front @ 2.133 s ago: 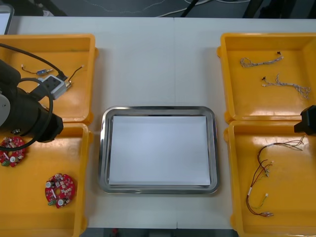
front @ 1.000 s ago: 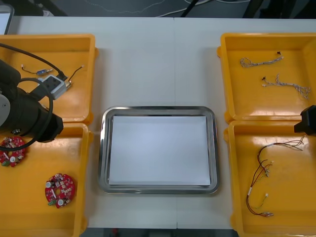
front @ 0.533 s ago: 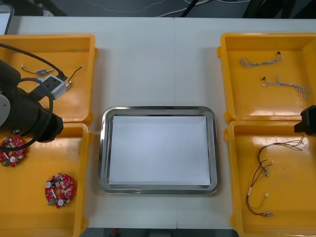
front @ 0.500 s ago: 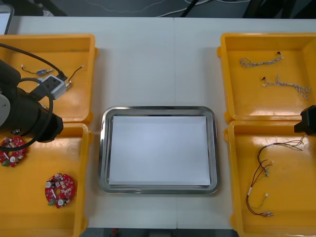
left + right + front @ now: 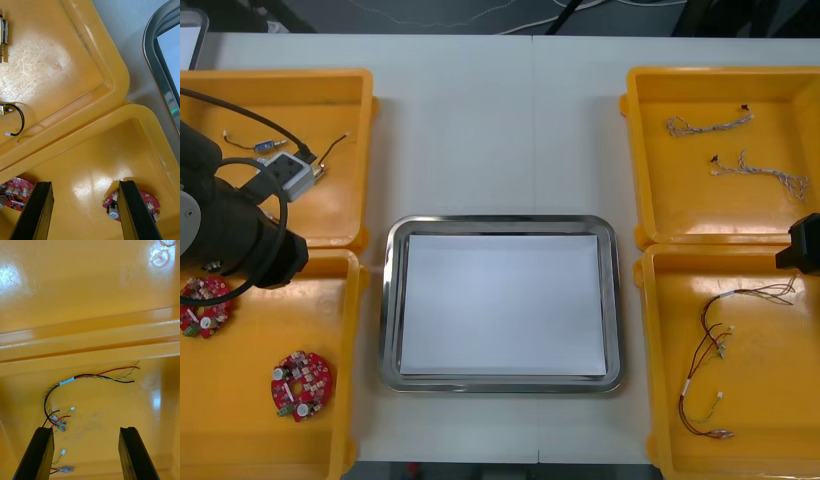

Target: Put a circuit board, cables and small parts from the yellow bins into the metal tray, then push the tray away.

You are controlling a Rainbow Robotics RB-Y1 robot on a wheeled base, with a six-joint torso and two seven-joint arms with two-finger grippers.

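**Front view.** We list the metal tray (image 5: 500, 222), white inside, at the centre of the table (image 5: 500, 120). The yellow bins (image 5: 300, 80) stand two at 9 o'clock and two at 3 o'clock.
- Near left bin, 8 o'clock: two round red circuit boards (image 5: 301, 383).
- Far left bin, 10 o'clock: a black cable (image 5: 335, 147) and small metal parts (image 5: 270, 145).
- Far right bin, 2 o'clock: two twisted cables (image 5: 710, 124).
- Near right bin, 4 o'clock: two red, black and yellow cables (image 5: 705, 350).
- The left arm (image 5: 230, 235) hangs over the seam between the left bins. The right arm (image 5: 805, 245) sits at the 3 o'clock edge.

**Right wrist view.** The right gripper (image 5: 85, 429) is above the near right bin, its fingers released and grasping nothing. We note one red, black and yellow cable on the bin floor just beyond the fingertips.

**Left wrist view.** The left gripper (image 5: 84, 183) is above the near left bin, its fingers released and grasping nothing. We note one circuit board partly behind one finger and the other board just outside the other finger. The tray rim lies beyond the bin corner.
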